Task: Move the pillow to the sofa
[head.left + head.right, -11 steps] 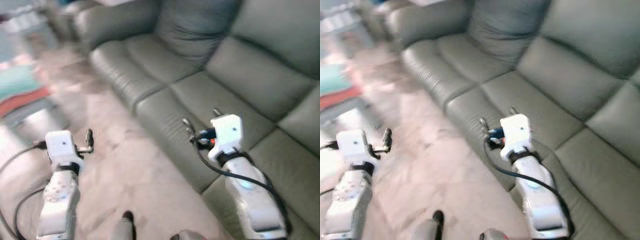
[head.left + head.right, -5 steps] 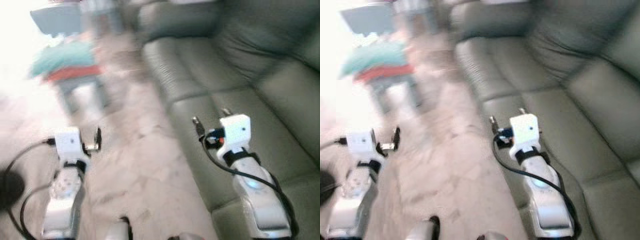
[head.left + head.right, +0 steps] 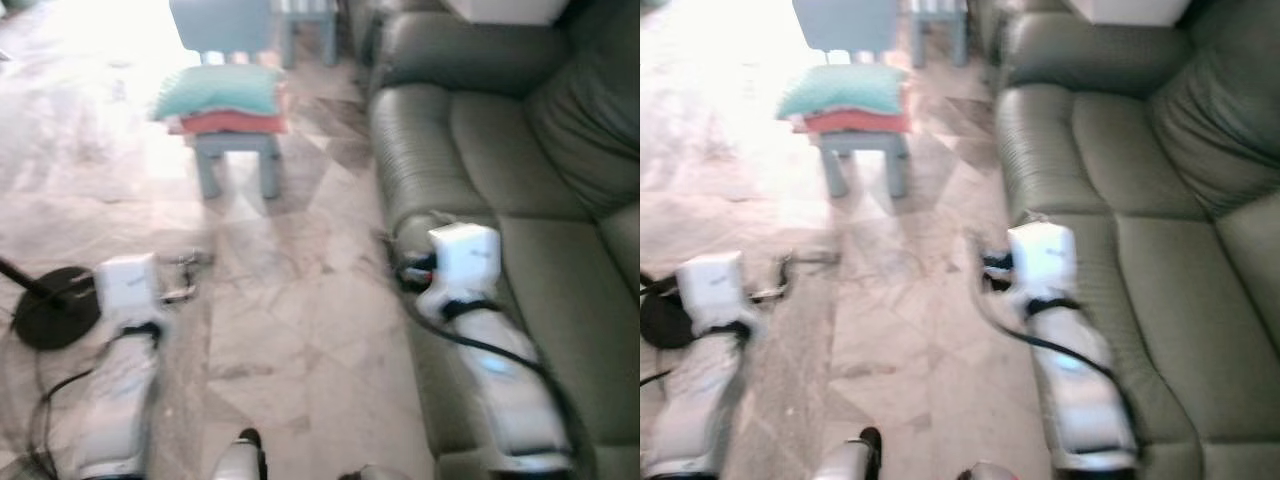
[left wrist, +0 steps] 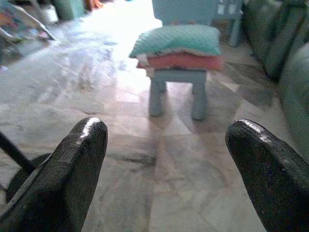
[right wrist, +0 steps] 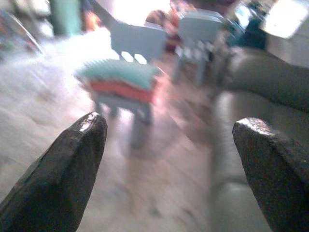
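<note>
A robot stands on a pale marble floor (image 3: 290,330) with a dark green leather sofa (image 3: 500,190) along its right side. Ahead of it, well apart from both arms, a small light blue chair (image 3: 235,150) carries two stacked pillows on its seat. The teal pillow (image 3: 218,90) lies on top, covering most of the seat up to its front edge, and a coral pillow (image 3: 232,122) sits beneath it, touching it.

The left end effector (image 4: 166,145) is held out well above the floor, empty, its two black fingers (image 4: 79,159) spread wide apart, with the chair and pillows framed between them in its wrist view. The right end effector (image 5: 169,145) is also empty and spread wide, raised beside the sofa's front edge. A round black stand base (image 3: 55,305) rests on the floor near the left arm.

This looks like the approach step: nothing is gripped, and the pillows have not been lifted. The next move probably calls for walking closer to the chair, then reaching both arms to the teal pillow's edges. The eye views are somewhat blurred.
</note>
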Tool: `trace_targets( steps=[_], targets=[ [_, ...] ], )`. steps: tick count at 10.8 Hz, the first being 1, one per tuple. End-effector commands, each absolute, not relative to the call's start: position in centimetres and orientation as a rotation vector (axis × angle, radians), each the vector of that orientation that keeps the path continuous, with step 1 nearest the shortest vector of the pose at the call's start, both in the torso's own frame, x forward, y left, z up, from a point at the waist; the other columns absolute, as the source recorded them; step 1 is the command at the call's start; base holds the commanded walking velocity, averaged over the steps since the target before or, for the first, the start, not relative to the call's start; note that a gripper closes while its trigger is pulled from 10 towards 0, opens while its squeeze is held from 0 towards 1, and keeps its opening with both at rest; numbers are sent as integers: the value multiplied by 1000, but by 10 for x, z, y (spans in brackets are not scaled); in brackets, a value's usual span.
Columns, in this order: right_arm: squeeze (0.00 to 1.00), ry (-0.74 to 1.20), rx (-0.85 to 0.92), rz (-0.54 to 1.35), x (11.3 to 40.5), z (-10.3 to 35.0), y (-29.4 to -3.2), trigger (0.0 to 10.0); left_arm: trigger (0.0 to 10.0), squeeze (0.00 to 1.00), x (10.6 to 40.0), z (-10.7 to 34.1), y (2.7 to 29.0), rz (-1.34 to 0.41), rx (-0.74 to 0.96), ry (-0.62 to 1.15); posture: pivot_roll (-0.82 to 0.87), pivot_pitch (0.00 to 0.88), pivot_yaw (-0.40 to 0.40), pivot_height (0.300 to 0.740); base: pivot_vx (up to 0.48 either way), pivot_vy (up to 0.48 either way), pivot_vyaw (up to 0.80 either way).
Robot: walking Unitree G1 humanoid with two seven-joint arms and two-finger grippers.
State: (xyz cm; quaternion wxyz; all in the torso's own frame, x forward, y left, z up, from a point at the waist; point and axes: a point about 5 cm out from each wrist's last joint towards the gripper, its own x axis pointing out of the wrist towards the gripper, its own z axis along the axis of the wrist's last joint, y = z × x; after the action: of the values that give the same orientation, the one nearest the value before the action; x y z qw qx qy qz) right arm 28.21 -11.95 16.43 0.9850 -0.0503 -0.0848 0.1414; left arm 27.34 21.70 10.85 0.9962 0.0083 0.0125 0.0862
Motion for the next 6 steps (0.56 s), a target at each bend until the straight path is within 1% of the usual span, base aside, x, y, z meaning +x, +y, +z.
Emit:
trace_targets(
  steps=[1, 4, 6],
  targets=[
    [0, -158, -109, 257, 280, 161, -129, 10000, 10000, 0, 274, 109, 211, 156, 12, 24, -38, 238, -51, 740, 0, 0, 0],
    [0, -161, -96, 259, 280, 161, -128, 10000, 10000, 0, 275, 109, 212, 160, 24, 22, -37, 235, -50, 740, 0, 0, 0],
    [0, -167, -104, 275, 280, 161, -127, 10000, 10000, 0, 273, 106, 213, 163, -10, 38, -35, 233, -53, 740, 0, 0, 0]
  ],
)
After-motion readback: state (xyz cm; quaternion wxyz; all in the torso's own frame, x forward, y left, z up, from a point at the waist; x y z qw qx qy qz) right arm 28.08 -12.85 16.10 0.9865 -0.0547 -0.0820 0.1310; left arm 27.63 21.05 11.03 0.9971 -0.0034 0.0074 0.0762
